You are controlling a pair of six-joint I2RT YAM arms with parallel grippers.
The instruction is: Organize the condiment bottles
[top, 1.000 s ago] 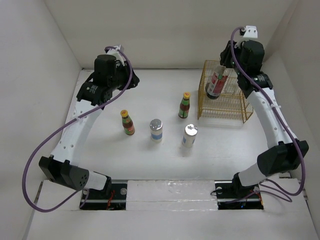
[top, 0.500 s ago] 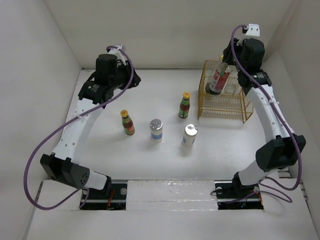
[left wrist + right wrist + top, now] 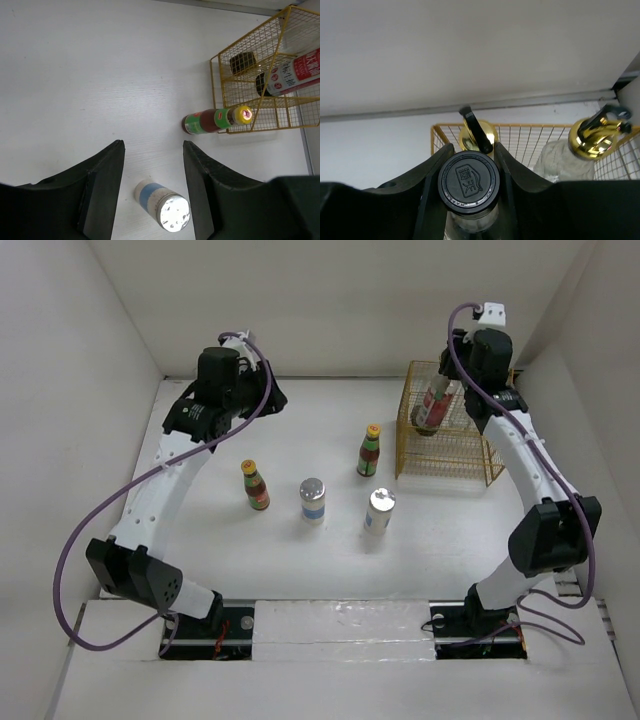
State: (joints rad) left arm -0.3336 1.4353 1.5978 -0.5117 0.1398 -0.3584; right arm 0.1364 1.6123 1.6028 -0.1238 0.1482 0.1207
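My left gripper (image 3: 152,150) hangs in the upper left of the overhead view. Its two fingers are part open, with the blue-banded silver-capped bottle seen between them on the table below. Below it, left of centre, the first yellow-capped sauce bottle (image 3: 255,486) stands upright. Just right of that is the blue-banded silver-capped bottle (image 3: 313,500), and near it, a little lower, the second silver-capped bottle (image 3: 379,511). Both are upright and stand apart from each other. Above the second one, the second yellow-capped sauce bottle (image 3: 369,451) stands just beside the left wall of the yellow wire basket (image 3: 470,465); I cannot tell whether they touch.

In the upper right, my right gripper (image 3: 468,182) is clamped on the black-capped red-labelled bottle (image 3: 434,407), a finger on either side just under its cap. The bottle hangs tilted, base toward the lower left, at the basket's upper left corner; whether it rests on the basket floor I cannot tell. In my right wrist view two clear bottles sit inside the basket: the first gold-spouted bottle (image 3: 490,134) right behind the cap, and the second gold-spouted bottle (image 3: 592,137) at the right edge.
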